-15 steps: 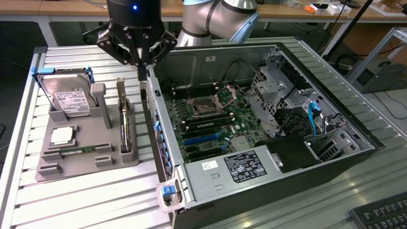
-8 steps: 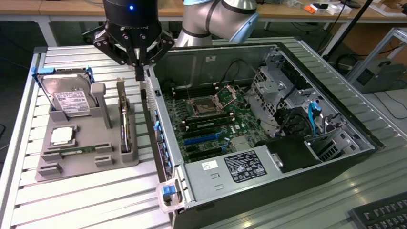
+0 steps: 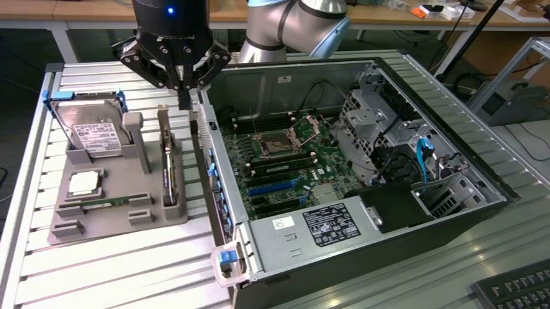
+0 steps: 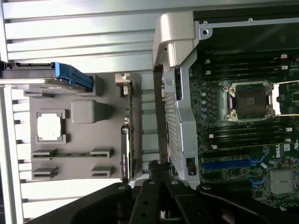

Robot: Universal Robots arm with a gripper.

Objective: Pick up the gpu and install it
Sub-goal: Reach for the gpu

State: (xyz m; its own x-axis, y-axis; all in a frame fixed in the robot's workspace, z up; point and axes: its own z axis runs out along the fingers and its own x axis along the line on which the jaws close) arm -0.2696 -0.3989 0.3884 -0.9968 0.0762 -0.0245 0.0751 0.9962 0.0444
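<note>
The graphics card (image 3: 167,161) (image 4: 128,135) stands on edge in a slot of the grey holder (image 3: 86,225) on the bench (image 3: 120,270), probably so its top edge can be pinched. The fingers (image 3: 185,96) are pressed together and empty, hovering near one end of the card beside the open computer (image 3: 257,80).

The tool (image 3: 184,103) hangs over the gap between a tray (image 3: 103,222) and an open case (image 3: 481,193), both on the counter (image 3: 129,270). Nearest the tool, the gpu (image 3: 167,161) stands on edge in a tray slot. Beyond it, the drive (image 3: 94,135) stands upright, and the CPU (image 3: 84,183) lies flat, and the RAM (image 3: 103,205) stands on edge. On the tool's other side, the board (image 3: 292,161) lies in the case, with the power supply (image 3: 331,222) along one side.
</note>
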